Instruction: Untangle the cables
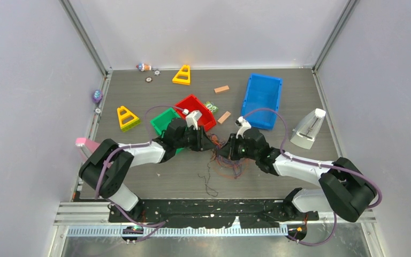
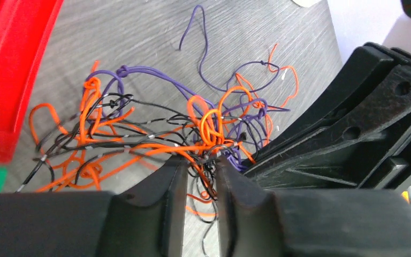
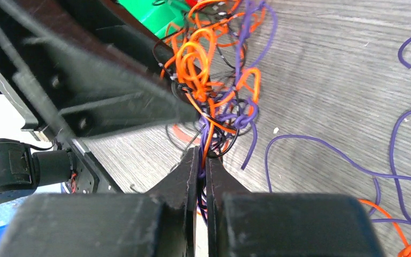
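The cables [image 1: 227, 160] lie as a knot of thin orange, black and purple strands on the table between both arms. In the left wrist view the cables [image 2: 155, 136] spread ahead of my left gripper [image 2: 200, 158], which is open. A few black and orange strands run loosely through its gap, with bare table showing between the fingers. My right gripper [image 3: 203, 152] is shut on purple and orange strands of the cables [image 3: 214, 80]. The two grippers nearly touch at the knot, left gripper [image 1: 212, 143] facing right gripper [image 1: 222, 152]. Loose purple ends trail to the right.
A red bin [image 1: 195, 110] and a green bin [image 1: 164, 120] stand just behind the left gripper. A blue bin [image 1: 262, 99], a white wedge-shaped object [image 1: 309, 128], two yellow cones [image 1: 182, 75], wooden blocks [image 1: 221, 89] and small toys lie farther back.
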`<act>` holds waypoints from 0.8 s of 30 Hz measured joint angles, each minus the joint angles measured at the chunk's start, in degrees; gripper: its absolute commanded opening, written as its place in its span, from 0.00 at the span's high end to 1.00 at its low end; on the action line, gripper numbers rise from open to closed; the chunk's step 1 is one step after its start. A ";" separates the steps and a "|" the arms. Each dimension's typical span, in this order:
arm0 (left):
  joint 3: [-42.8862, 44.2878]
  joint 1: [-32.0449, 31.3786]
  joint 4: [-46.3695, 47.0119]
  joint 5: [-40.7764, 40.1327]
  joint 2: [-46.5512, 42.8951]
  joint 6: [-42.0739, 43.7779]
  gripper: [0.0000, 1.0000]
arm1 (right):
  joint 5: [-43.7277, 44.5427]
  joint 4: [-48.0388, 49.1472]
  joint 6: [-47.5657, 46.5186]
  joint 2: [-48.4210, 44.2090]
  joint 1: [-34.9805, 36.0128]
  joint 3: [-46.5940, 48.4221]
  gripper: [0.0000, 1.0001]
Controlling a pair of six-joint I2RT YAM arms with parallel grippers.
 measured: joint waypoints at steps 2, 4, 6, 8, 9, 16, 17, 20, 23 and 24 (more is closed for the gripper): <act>0.24 0.00 1.33 0.00 0.52 0.13 1.00 | -0.22 0.02 0.37 -0.02 0.13 -0.28 0.94; 1.16 0.02 1.42 0.07 0.96 1.05 1.00 | -0.15 -0.04 0.61 -0.17 0.17 -0.72 0.95; 2.16 0.04 0.83 0.09 1.07 2.25 1.00 | 0.57 -0.79 0.72 -0.98 0.20 -1.25 0.92; 2.75 0.04 0.22 0.07 1.01 3.63 1.00 | 2.08 -2.10 0.81 -2.05 0.22 -1.33 0.69; 2.78 0.04 -0.24 -0.02 0.85 4.44 1.00 | 3.28 -3.15 0.87 -2.75 0.22 -1.33 0.53; 2.78 0.28 -7.15 -1.22 -0.37 11.21 1.00 | 11.28 -11.54 0.13 -3.78 0.11 -1.07 0.31; 2.78 0.28 -7.96 -1.09 -0.24 11.80 1.00 | 11.58 -11.93 -0.55 -3.76 0.09 -1.05 0.32; 3.28 0.31 -9.14 -0.72 0.98 12.92 1.00 | 11.34 -12.26 -3.02 -2.38 0.09 -0.04 0.35; 3.72 0.31 -9.57 -0.33 2.12 13.46 1.00 | 9.51 -12.04 -5.44 1.09 0.04 2.82 0.37; 3.74 0.28 -9.77 -0.28 2.27 13.73 1.00 | 8.87 -11.91 -5.95 1.90 0.04 3.58 0.37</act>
